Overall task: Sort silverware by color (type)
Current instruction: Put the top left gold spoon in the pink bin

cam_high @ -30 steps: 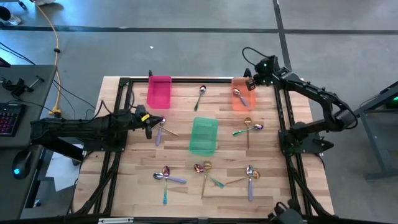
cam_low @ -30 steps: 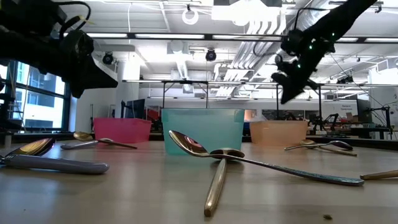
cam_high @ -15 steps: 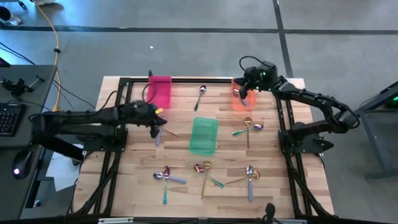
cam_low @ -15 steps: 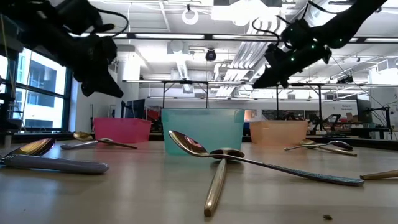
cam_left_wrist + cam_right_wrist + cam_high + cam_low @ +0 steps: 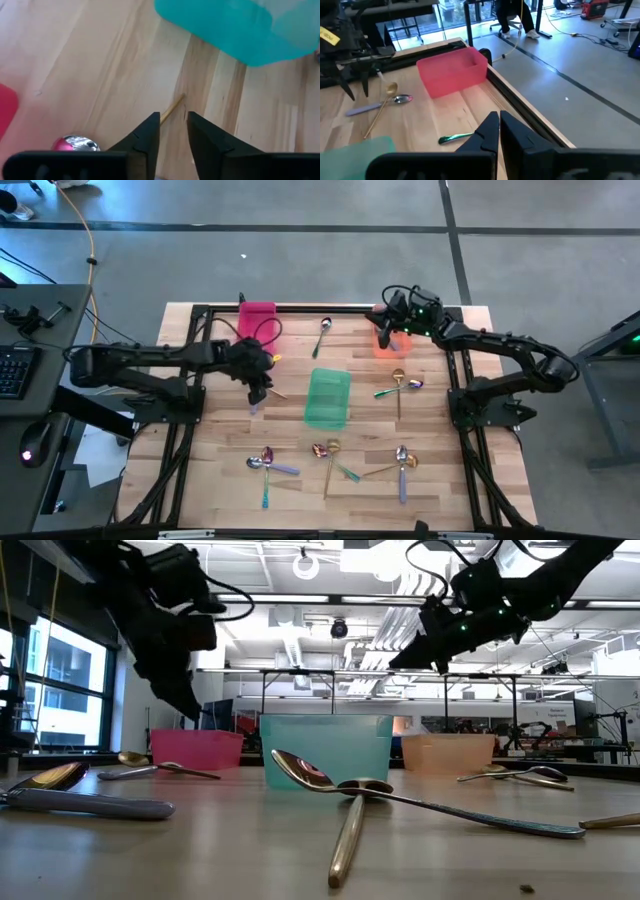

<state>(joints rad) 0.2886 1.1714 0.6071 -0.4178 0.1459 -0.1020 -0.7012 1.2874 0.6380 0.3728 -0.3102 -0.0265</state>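
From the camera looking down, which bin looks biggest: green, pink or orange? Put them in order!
1. Green bin, biggest.
2. Pink bin.
3. Orange bin, though the right gripper covers part of it, so this place is unsure.

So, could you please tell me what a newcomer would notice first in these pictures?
Three translucent bins stand out: a pink bin at the far edge, an orange bin at the far right, a green bin mid-table. Spoons lie scattered about, while the left gripper hovers over a crossed pair and the right gripper hangs above the orange bin.
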